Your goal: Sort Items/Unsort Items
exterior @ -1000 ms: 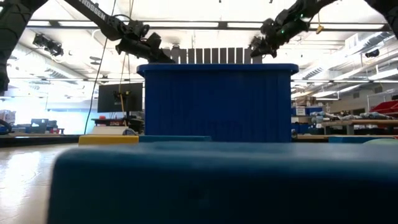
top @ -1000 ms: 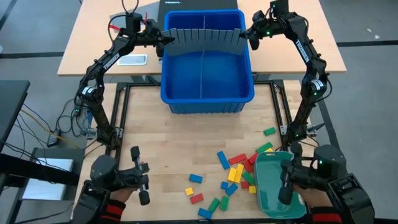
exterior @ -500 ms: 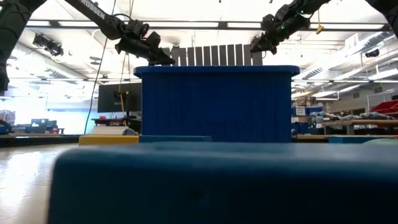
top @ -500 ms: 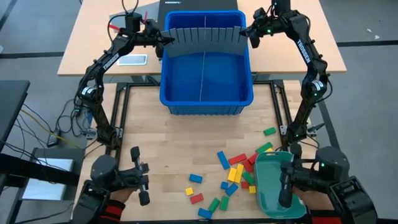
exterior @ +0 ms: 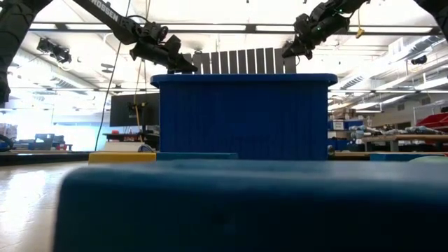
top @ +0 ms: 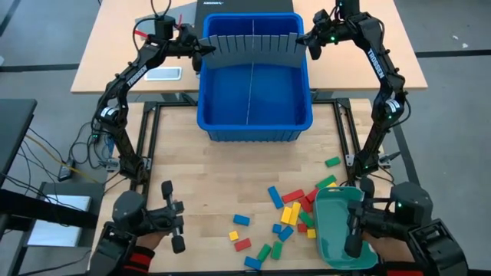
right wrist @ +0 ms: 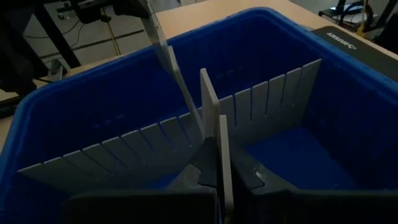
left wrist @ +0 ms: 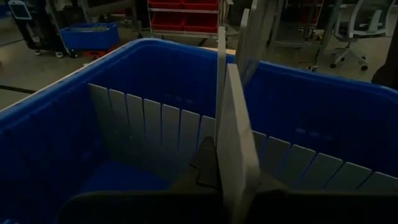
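Both arms are reaching to the far side of the table, over the big blue rectangular plastic bin point(top: 255, 126). The left gripper point(top: 202, 50) is pinching the left end of the flat grey slotted plastic divider sheet point(top: 253, 44), fingers closed tight on its edge. The right gripper point(top: 308, 46) is doing the same on the sheet's right end, clamped shut on it. The sheet is standing upright, held across the bin's middle, its top edge sticking up above the rim; the low view is showing its slotted top point(exterior: 245, 61) poking over the bin point(exterior: 241, 115) between the two grippers. A second grey divider point(top: 251, 90) is sitting inside the bin, running front to back down the middle.

Wrist views: the left one is looking along the held sheet's edge point(left wrist: 235, 134) into the bin point(left wrist: 56, 118), the right one likewise point(right wrist: 219, 155) with the blue wall point(right wrist: 74, 106) behind.

The small rectangular toy blocks point(top: 290, 212) in red, yellow, green and blue are lying loose on the wooden table point(top: 199, 184), near side, right of centre, well apart from the bin. Some are touching the teal-green oblong plastic tray point(top: 337, 230) just beside them; one green block point(top: 332, 162) is lying off alone, nearer the bin.
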You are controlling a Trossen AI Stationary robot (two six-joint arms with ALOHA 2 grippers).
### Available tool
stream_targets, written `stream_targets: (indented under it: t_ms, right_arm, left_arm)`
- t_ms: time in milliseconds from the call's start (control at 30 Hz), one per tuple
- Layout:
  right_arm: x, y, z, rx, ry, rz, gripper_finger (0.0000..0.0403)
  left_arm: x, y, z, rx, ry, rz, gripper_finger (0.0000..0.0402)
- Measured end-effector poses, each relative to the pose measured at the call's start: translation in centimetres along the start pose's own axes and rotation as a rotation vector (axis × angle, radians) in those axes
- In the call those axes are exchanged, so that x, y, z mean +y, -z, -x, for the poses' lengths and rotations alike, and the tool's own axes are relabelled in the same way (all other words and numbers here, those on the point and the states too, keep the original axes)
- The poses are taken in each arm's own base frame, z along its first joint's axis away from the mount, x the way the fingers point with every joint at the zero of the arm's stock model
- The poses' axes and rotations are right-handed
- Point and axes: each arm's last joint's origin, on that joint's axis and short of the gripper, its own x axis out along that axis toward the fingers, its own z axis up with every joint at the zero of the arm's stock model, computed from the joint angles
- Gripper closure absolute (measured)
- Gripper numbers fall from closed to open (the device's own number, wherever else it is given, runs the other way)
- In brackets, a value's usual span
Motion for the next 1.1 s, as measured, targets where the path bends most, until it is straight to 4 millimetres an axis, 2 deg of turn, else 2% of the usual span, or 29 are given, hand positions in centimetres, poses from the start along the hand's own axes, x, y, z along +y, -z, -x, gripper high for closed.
stream_targets:
  t_ms: [600,1100]
  right_arm:
    - [-0.1,0.9,-0.5,0.045,-0.01,-0.012,0.0403]
    - [0.0,1.0,-0.3,0.048,-0.02,-0.021,0.0403]
  left_arm:
    - [0.0,-0.4,-0.1,-0.015,-0.025,-0.03,0.0401]
    - [0.2,-1.4,-0.1,-0.073,-0.063,-0.23,0.0401]
